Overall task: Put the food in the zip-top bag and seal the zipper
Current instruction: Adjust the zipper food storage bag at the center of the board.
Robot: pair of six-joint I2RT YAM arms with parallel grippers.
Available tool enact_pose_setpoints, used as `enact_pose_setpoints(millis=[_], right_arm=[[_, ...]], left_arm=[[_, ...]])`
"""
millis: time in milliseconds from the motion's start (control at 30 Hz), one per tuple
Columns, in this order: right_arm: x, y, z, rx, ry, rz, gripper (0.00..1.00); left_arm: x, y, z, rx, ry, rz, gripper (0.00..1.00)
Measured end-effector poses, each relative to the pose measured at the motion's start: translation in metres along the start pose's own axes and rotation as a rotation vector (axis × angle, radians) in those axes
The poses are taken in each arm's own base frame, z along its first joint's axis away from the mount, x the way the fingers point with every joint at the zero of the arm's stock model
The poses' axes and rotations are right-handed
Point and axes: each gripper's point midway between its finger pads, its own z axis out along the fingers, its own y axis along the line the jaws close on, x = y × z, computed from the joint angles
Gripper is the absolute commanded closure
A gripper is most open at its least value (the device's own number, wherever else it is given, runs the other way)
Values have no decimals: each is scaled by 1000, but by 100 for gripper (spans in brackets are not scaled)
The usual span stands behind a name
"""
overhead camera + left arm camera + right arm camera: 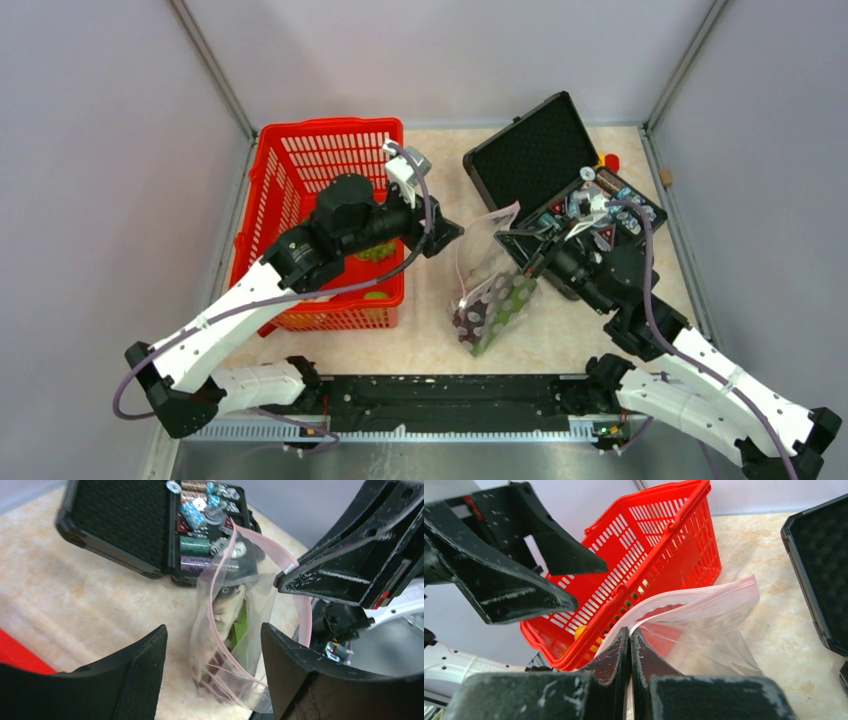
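The bag (pixel 488 285) slumps in the middle of the table with its mouth up. The basket (pixel 330 124) is at its 9 o'clock and the open case (pixel 525 150) at its 1 o'clock.

The right gripper (pixel 527 262) reaches in from the bag's 3 o'clock. Its jaws are pressed together on the mouth edge, pinching the zipper (pixel 704 592).

The left gripper (pixel 450 237) hangs at the bag's 11 o'clock, over the gap between basket and bag. Its jaws are wide apart and hold nothing.

In the left wrist view the bag lies between the two spread fingers but farther off. The film runs close to the right-hand finger, and contact there cannot be told.

The right wrist view shows its own fingers closed, with only the bag's film between them. The pink strip arches away toward 2 o'clock, and one lip stands off the other, so the mouth is open.

The top view shows dark purple (pixel 470 318) and green areas with pale dots at the bag's bottom, toward 6 o'clock.

The left wrist view alone looks down through the mouth. A green leaf (pixel 242 625) stands upright inside, with dark purple beneath it. This view also shows the small gadgets (pixel 195 517) packed in the case's tray.

Only the right wrist view shows a lemon (pixel 580 631) through the basket's slotted wall. The top view shows green food (pixel 375 252) on the basket floor, partly under the left arm.
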Motion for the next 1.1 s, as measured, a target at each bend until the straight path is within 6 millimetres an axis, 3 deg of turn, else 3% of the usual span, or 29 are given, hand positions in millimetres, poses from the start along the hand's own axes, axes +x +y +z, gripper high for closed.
enact_pose_setpoints(millis=[300, 433, 500, 667, 800, 900, 967, 1100], right_arm=[[-4, 9, 4, -38, -14, 25, 100], [-4, 11, 5, -49, -15, 26, 100], [-4, 14, 5, -65, -10, 27, 100], [-3, 26, 3, -130, 1, 30, 100], [-6, 20, 3, -85, -1, 34, 100], [-12, 7, 2, -3, -15, 33, 100], [-17, 9, -2, -7, -35, 34, 100], [-42, 37, -17, -142, -115, 37, 100]], left_arm=[[47, -8, 15, 86, 193, -30, 25], [52, -7, 13, 83, 217, -27, 23], [54, -4, 13, 61, 223, -27, 33], [56, 7, 30, 14, 266, -25, 98], [66, 15, 40, -17, 304, -26, 100], [58, 17, 35, -36, 276, -16, 100], [45, 14, 28, -33, 241, -8, 100], [-3, -10, 10, 42, 120, 9, 100]])
